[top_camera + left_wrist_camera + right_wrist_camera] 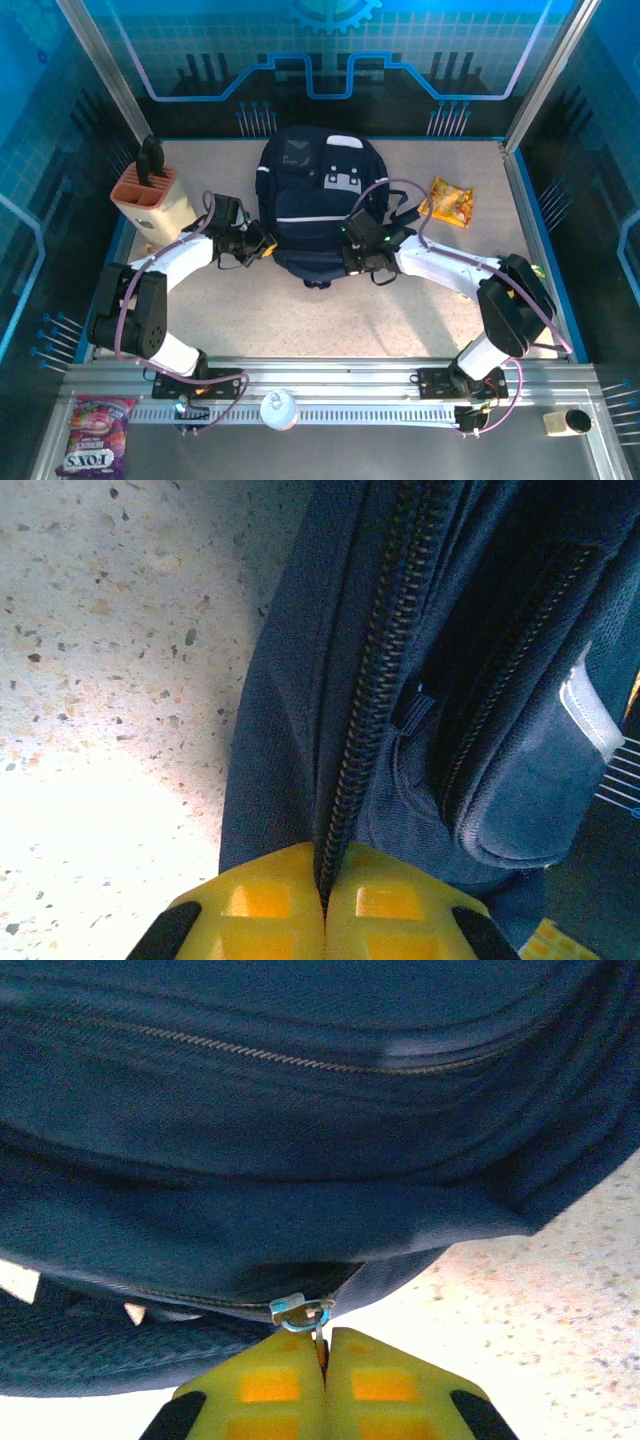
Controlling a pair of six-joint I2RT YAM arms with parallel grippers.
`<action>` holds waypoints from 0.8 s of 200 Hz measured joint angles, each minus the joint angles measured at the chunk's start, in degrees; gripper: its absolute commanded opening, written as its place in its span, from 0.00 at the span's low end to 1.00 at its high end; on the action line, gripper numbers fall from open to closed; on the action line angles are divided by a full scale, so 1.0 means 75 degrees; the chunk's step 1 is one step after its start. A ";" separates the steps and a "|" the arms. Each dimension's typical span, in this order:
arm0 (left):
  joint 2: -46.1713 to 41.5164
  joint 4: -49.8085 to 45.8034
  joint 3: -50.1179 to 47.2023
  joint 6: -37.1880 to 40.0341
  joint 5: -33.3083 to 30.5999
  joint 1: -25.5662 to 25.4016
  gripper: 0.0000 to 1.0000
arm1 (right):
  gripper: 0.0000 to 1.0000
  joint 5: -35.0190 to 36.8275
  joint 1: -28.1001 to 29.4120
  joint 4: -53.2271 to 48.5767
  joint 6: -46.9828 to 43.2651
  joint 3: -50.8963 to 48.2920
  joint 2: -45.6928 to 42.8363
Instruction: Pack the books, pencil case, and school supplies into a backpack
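The dark navy backpack (315, 200) lies flat at the back middle of the table. My left gripper (262, 245) is at its lower left edge. In the left wrist view the yellow fingers (265, 900) of that gripper (325, 865) are shut on the backpack's (290, 680) zipper seam (375, 700). My right gripper (352, 262) is at the lower right edge. Its jaws (325, 1338) are shut on the metal pull of a zipper slider (300, 1310) at the backpack's edge. The books, pencil case and school supplies are out of view.
A peach knife block (150, 195) with black handles stands at the back left. A crinkly yellow-orange snack bag (450, 203) lies right of the backpack. A candy bag (95, 435) and a small cup (570, 422) sit on the front rail. Speckled table (330, 320) lies open in front.
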 measured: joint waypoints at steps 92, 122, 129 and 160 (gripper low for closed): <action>-0.0428 -0.1113 0.0740 0.1472 -0.0807 0.0216 0.55 | 0.00 -0.1239 -0.0705 0.0621 -0.1906 -0.0122 -0.0114; -0.0813 -0.1612 0.1317 0.2646 -0.1230 -0.0484 0.66 | 0.00 -0.1842 -0.0758 0.0764 -0.2381 -0.0122 -0.0114; -0.0848 -0.1658 0.1440 0.2967 -0.1326 -0.0761 0.67 | 0.00 -0.1955 -0.0761 0.0790 -0.2471 -0.0122 -0.0114; -0.0787 -0.1795 0.1856 0.4406 -0.1632 -0.2116 0.69 | 0.00 -0.2378 -0.0772 0.0877 -0.2722 -0.0122 -0.0114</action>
